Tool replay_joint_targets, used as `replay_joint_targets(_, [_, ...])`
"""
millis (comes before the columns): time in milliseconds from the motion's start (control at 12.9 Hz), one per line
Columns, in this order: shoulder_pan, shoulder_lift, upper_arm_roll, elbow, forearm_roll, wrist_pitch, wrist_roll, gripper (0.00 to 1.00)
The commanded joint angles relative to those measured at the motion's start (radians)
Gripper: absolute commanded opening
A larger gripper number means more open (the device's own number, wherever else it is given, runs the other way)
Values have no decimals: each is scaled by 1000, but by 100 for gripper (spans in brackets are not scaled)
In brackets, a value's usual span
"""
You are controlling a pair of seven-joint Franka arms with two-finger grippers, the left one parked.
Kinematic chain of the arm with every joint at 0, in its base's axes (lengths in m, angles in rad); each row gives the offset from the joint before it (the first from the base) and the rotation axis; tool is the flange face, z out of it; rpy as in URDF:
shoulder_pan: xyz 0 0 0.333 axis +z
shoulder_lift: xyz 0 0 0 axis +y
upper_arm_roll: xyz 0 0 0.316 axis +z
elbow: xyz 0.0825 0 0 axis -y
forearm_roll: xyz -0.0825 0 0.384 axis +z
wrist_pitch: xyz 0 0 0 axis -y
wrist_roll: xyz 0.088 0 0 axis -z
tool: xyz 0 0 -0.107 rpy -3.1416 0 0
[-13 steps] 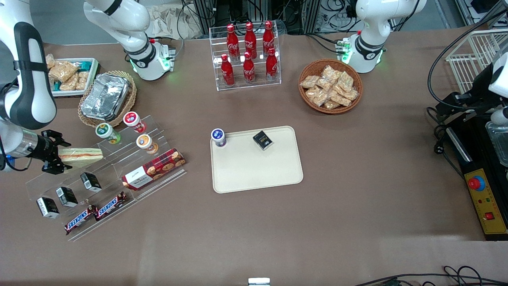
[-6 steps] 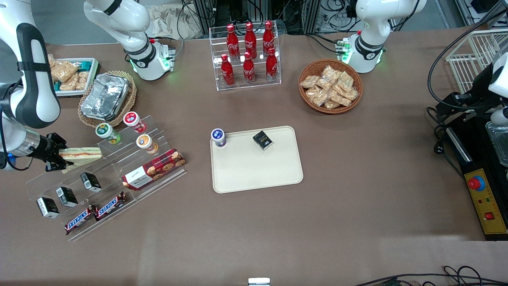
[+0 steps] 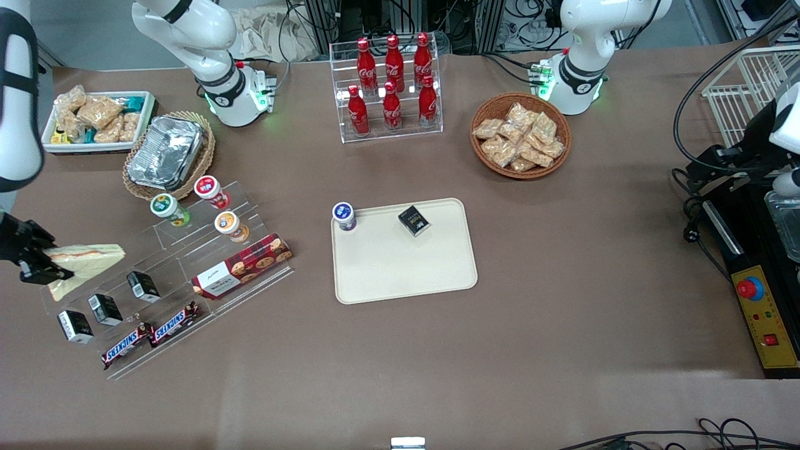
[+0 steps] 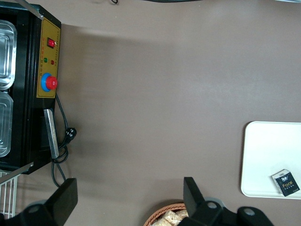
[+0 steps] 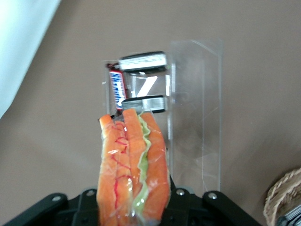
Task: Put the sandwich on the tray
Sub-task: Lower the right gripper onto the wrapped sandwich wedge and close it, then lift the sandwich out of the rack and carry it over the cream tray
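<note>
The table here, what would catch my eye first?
Probably the sandwich, gripped in the gripper jaws above the clear display stand at the working arm's end of the table. Next, the red cola bottles in their clear rack, and the cream tray nearer the front camera.

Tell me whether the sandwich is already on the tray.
No: the hand holds the sandwich above the clear rack, away from the tray.

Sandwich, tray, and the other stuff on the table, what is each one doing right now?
sandwich: wrapped, held in the gripper at the clear rack's end, not yet on the tray.
gripper: shut on the sandwich.
tray: flat on the table, carrying two things.
small cup: upright on a tray corner.
black box: lying on the tray.
foil container: closed, sitting in a basket.
</note>
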Motion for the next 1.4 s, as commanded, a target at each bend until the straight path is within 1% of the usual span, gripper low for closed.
replay_joint_targets(0, [49,47,21,111,28,-98,-253,26])
replay_joint_targets(78, [82,44,21,125,25,-132,-327,26])
replay_joint_targets(310, [181,31,23,139,19,-183,-346,27])
replay_joint_targets(543, [315,-12,21,139,16,-200,-383,26])
replay_joint_targets(776, [460,-19,20,140,17,-229,-398,26])
replay_joint_targets(931, [543,-10,21,140,14,-217,-406,26])
replay_joint_targets(1009, [588,8,20,143,10,-210,-441,26])
replay_joint_targets(1086, [628,34,21,161,10,-188,-477,26])
replay_joint_targets(1319, [743,106,20,165,8,-79,-499,26])
